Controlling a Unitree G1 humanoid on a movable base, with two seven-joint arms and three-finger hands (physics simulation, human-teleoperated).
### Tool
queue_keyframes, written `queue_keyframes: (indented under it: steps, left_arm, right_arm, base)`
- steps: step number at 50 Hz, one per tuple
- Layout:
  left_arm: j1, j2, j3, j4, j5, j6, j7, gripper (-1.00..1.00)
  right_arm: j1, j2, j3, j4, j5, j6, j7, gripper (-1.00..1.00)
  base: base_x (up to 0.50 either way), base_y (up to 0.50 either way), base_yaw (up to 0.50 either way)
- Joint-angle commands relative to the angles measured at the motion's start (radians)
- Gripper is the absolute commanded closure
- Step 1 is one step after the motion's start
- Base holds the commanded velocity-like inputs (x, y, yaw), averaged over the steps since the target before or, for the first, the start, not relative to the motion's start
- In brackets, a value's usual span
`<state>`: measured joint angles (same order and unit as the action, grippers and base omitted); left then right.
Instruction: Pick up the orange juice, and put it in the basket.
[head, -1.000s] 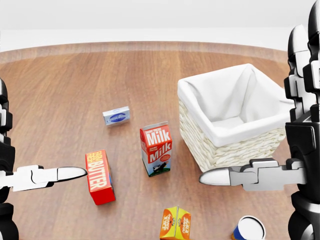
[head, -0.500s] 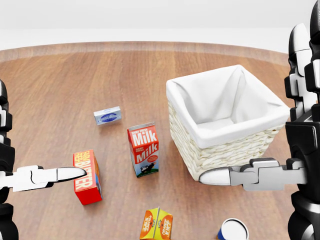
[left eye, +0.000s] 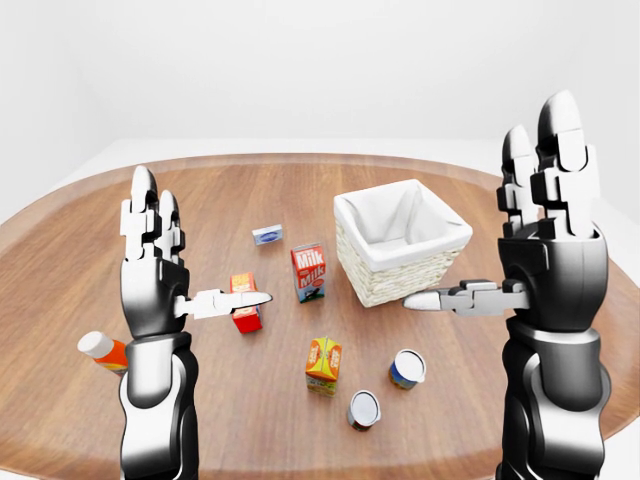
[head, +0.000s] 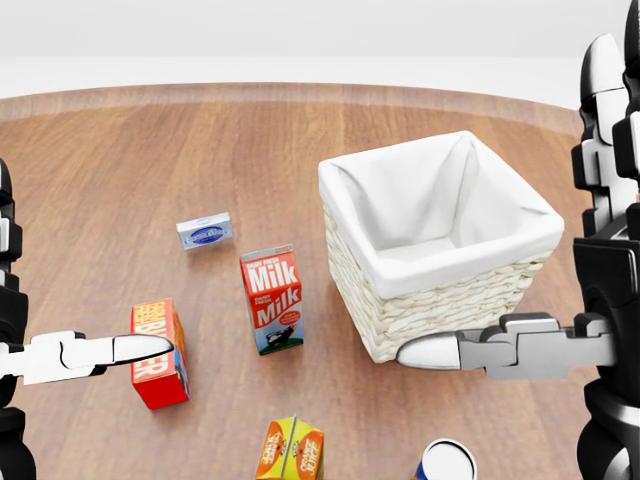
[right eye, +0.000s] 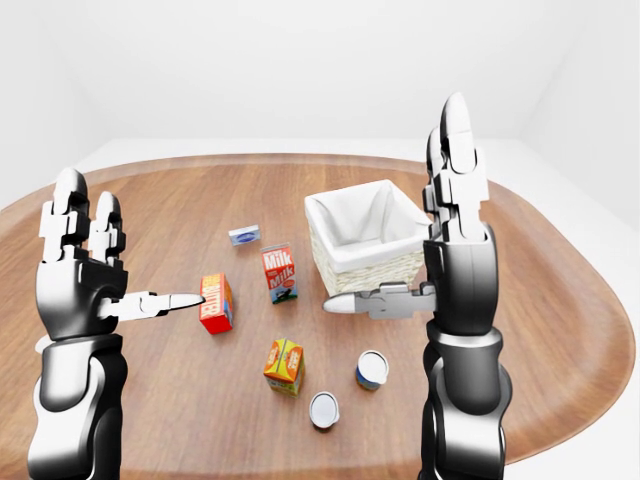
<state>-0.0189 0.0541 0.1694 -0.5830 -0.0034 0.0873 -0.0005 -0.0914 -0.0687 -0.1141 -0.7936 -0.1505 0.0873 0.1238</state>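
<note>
The orange juice (left eye: 323, 365) is an orange and yellow carton standing upright on the wooden table (head: 140, 150), low in the left-eye view, with nothing touching it. The wicker basket (head: 440, 312) with a white liner stands above and right of it, and no objects show inside. My left hand (left eye: 170, 270) is raised at the left, fingers up and thumb pointing right, open and holding nothing. At the right, my right hand (left eye: 530, 255) is also raised and open, its thumb pointing left below the basket. Both hands hang well above the juice.
A red milk carton (left eye: 309, 272) stands left of the basket, with a red butter box (left eye: 243, 301) and a small blue-white box (left eye: 267, 235) nearby. Two cans (left eye: 407, 368) (left eye: 364, 409) lie right of the juice. A white-capped orange bottle (left eye: 103, 350) lies at the far left.
The whole head view has shifted: the table's things slid left in the picture, so the camera moved. Both hands keep the same open pose.
</note>
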Motion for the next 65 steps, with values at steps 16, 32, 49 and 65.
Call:
queue_keyframes:
  steps: [16, 32, 49, 65]
  left_arm:
    - [0.000, 0.000, 0.001, 0.000, -0.001, 0.000, 0.000, -1.00]
    - [0.003, -0.003, -0.002, -0.027, 0.002, 0.000, 0.001, -1.00]
    - [-0.003, 0.001, 0.002, 0.004, -0.002, 0.000, 0.000, -1.00]
    - [-0.006, 0.004, 0.004, 0.026, -0.006, 0.000, 0.000, -1.00]
  right_arm:
    - [-0.009, -0.002, 0.043, -0.012, -0.104, 0.000, 0.053, -1.00]
    - [-0.023, -0.006, 0.084, -0.034, -0.309, 0.000, 0.123, -1.00]
    - [-0.014, 0.010, 0.118, -0.036, -0.537, 0.000, 0.220, -1.00]
    - [0.071, 0.047, 0.211, 0.017, -0.691, 0.000, 0.263, -1.00]
  base:
    - [0.01, 0.00, 0.00]
    - [0.00, 0.00, 0.00]
    - [0.00, 0.00, 0.00]
    - [0.00, 0.00, 0.00]
